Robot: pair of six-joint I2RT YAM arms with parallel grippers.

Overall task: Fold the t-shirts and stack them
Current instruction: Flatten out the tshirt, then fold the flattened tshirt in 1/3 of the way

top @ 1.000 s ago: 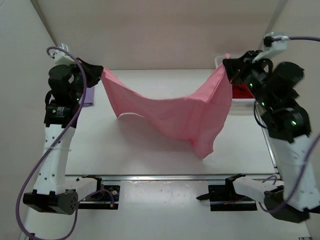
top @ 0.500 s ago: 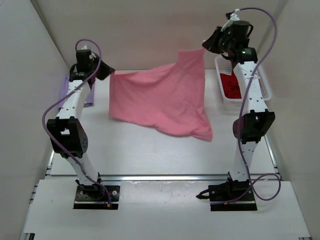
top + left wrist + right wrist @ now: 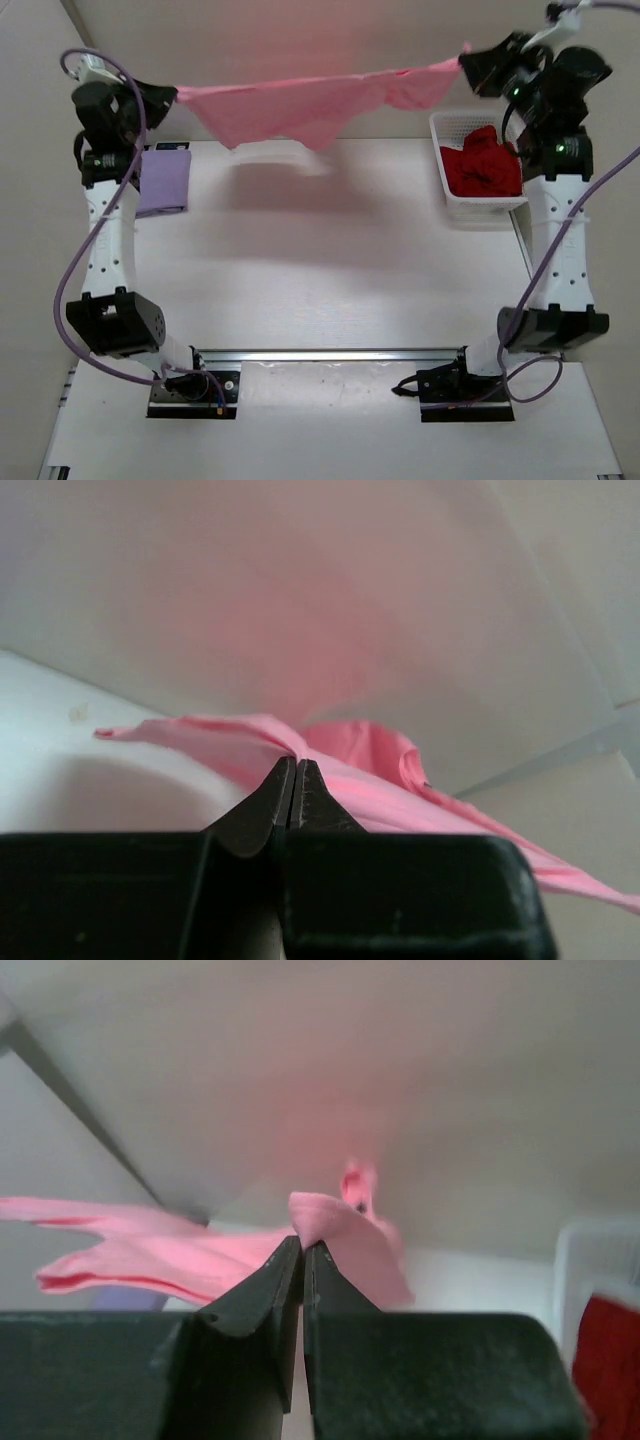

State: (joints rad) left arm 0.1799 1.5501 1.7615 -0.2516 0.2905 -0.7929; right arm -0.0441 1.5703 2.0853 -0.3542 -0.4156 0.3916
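**Top external view.**
- Pink t-shirt (image 3: 300, 105): held in the air over the far part of the tabletop (image 3: 330, 270), pulled into a long band from left to right. Its lower edge sags to a point left of centre. It does not touch the surface and is not folded.
- Left end effector (image 3: 165, 97): raised at far left, jaws together on the left end of the pink t-shirt.
- Right end effector (image 3: 470, 65): raised at far right, jaws together on the right end of the same garment.
- Lavender t-shirt (image 3: 163, 182): lies flat on the tabletop at far left, beside the left arm. It reads as a compact rectangle, so it is judged already folded.
- Dark red t-shirt (image 3: 483, 165): bunched inside the white basket (image 3: 487, 202) at far right, not folded.

**Left wrist view.**
- Left end effector (image 3: 295, 780): finger tips pressed shut, with a pinch of the pink t-shirt (image 3: 250, 745) between them. The cloth trails off to the right.

**Right wrist view.**
- Right end effector (image 3: 303, 1260): tips closed on a fold of the pink t-shirt (image 3: 330, 1225).
- The dark red t-shirt (image 3: 610, 1360) and the basket wall (image 3: 580, 1250) show at the right edge.

**Progress, as judged.**
- One of three garments appears finished.
- The pink one is spread but not yet laid down, folded or stacked.
- The dark red one is untouched in the basket.
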